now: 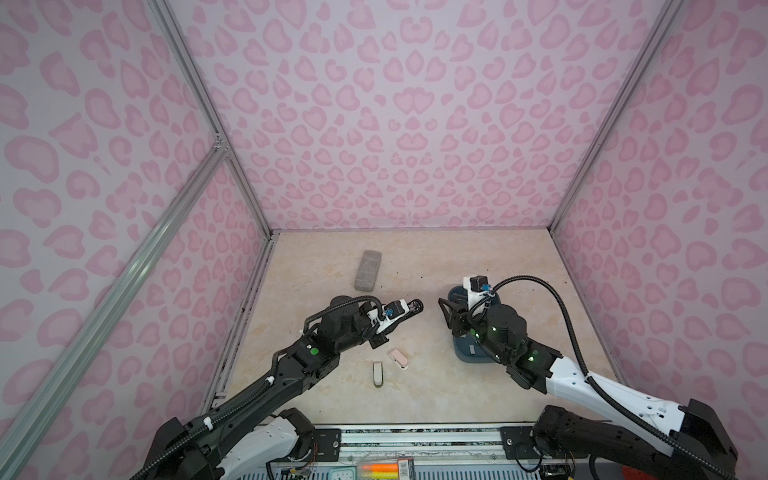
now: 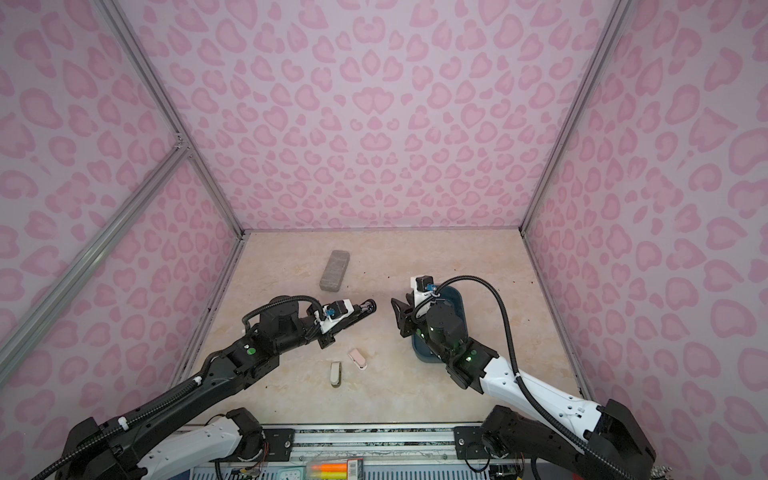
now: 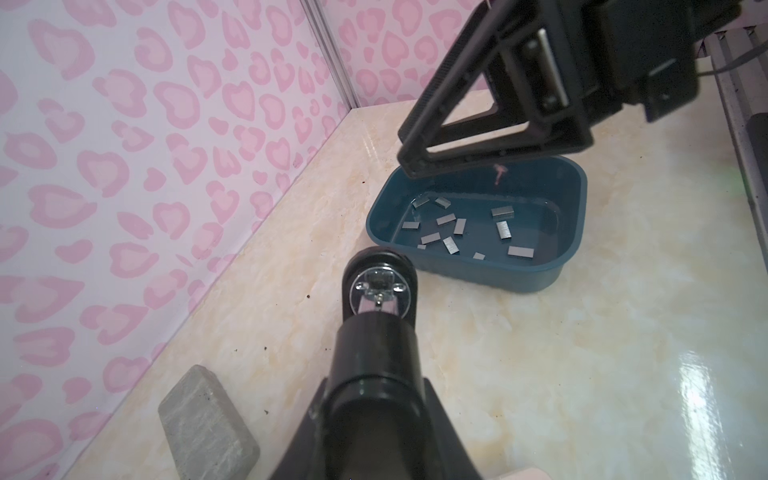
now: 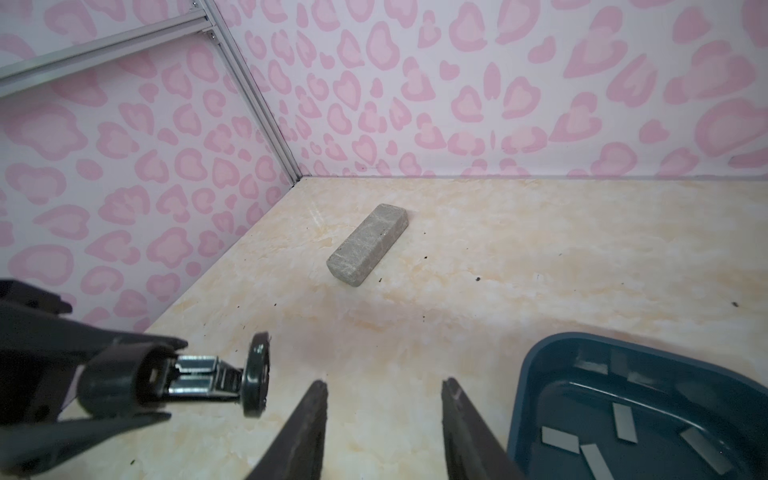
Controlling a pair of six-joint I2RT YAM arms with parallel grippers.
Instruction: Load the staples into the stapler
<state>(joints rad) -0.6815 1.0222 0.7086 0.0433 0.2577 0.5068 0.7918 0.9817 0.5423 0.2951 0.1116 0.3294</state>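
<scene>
The left gripper is clamped around a black stapler, which it holds off the table just left of centre in the lower half of both top views, nose aimed at the other arm. In the right wrist view the stapler's shiny metal magazine shows behind its round black end cap.

The right gripper stands just across from that nose. Its two dark fingers are spread apart with nothing between them and only bare table beneath.

The staples, short flat light-grey metal strips, lie scattered loose on the floor of a dark teal rounded rectangular plastic tray. In both top views the tray sits right of centre, largely covered by the right arm.

A grey speckled stone-like block lies alone on the cream marbled tabletop, above the left gripper in the frame.

Two small objects, one pale pink and one beige, rest below the left gripper; they may be mini staplers, but they are too small to tell.
</scene>
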